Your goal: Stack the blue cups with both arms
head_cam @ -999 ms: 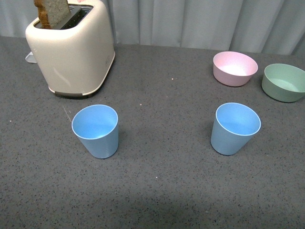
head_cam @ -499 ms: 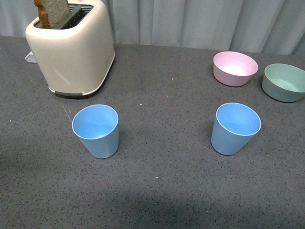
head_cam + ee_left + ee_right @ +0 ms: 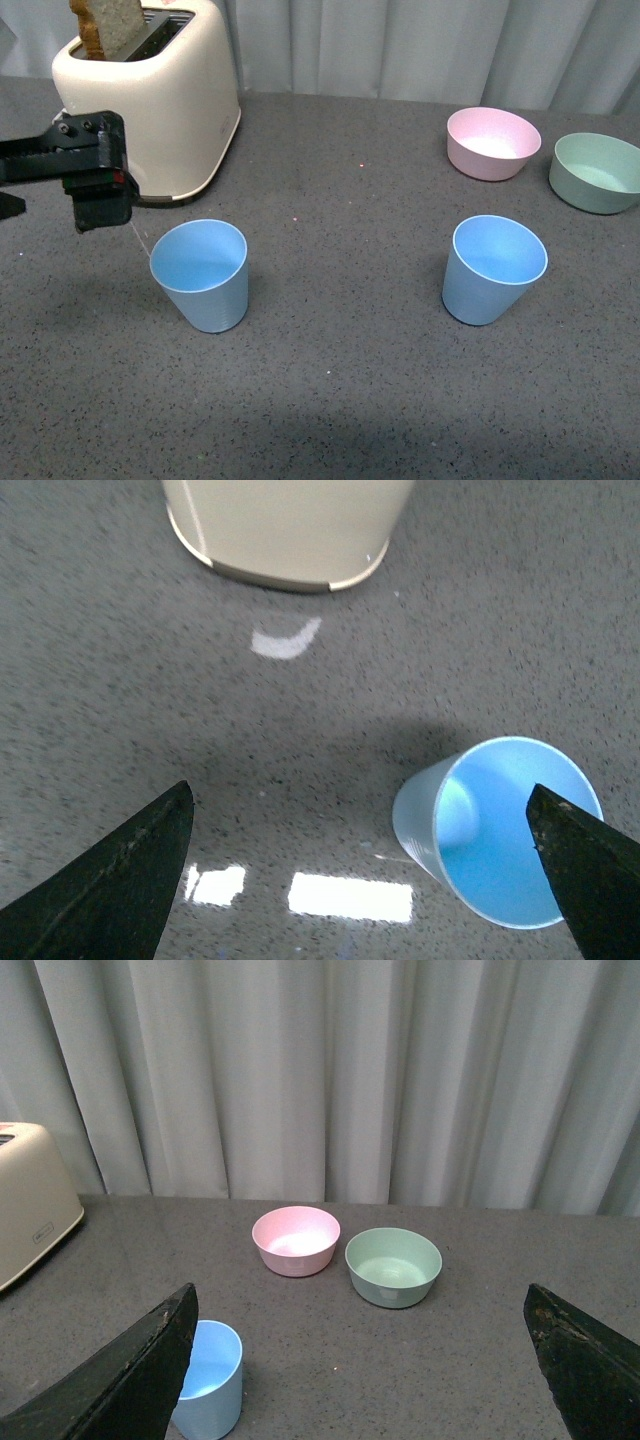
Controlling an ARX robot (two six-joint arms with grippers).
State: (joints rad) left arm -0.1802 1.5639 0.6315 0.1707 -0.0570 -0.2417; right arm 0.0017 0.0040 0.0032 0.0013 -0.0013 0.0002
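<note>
Blue cup (image 3: 205, 275) sits on the table (image 3: 350, 400) below and just beside the gaping left end effector (image 3: 358, 790), its twin (image 3: 492, 270) well apart; approach seems in hand, next a centred descent and clench.

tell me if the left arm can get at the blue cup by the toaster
Likely yes. The left arm hovers close to that blue cup, fingers spread wide, and nothing stands between them. The toaster sits behind, out of the way. It'd need to shift sideways to centre the cup.

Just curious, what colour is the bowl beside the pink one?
Pale green; the bowl shows best in the right wrist view.
</note>
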